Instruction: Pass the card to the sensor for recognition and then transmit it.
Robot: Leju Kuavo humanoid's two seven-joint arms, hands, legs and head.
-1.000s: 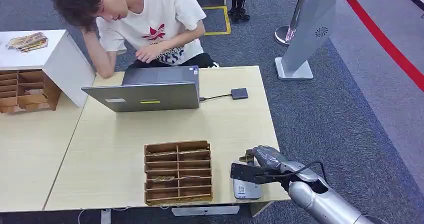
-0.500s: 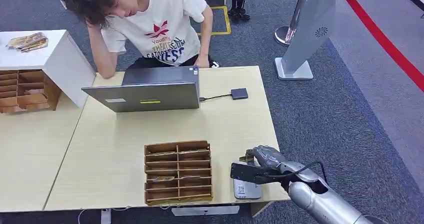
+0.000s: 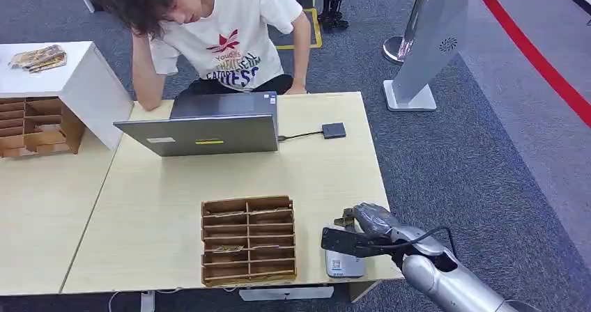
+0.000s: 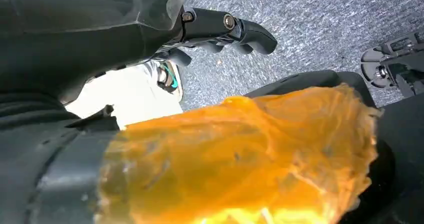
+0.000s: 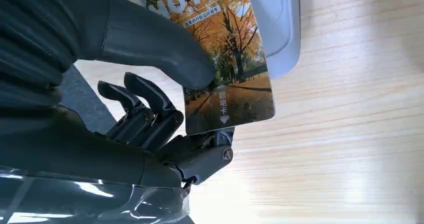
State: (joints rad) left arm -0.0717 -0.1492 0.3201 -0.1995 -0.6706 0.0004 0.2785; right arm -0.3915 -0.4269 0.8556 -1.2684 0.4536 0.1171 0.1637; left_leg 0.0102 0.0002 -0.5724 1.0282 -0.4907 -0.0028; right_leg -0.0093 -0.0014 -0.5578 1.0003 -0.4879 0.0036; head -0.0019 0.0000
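My right hand (image 3: 369, 230) hovers at the table's front right corner, just over the light grey sensor (image 3: 344, 263). In the right wrist view the thumb (image 5: 160, 49) presses a card (image 5: 235, 69) printed with autumn trees against the dark fingers (image 5: 150, 109). The card lies over the sensor's (image 5: 285, 29) rounded edge, close to the wooden tabletop (image 5: 350, 134). My left hand (image 4: 225, 26) hangs over grey carpet with its dark fingers apart and nothing in them.
A wooden card box (image 3: 248, 239) with several slots stands left of the sensor. A laptop (image 3: 209, 127) with a wired adapter (image 3: 333, 130) sits at the far side, and a person (image 3: 223, 33) leans there. A wooden rack (image 3: 35, 127) is far left.
The person behind the laptop has shifted a little to the right. My right hand and the card have stayed over the sensor.
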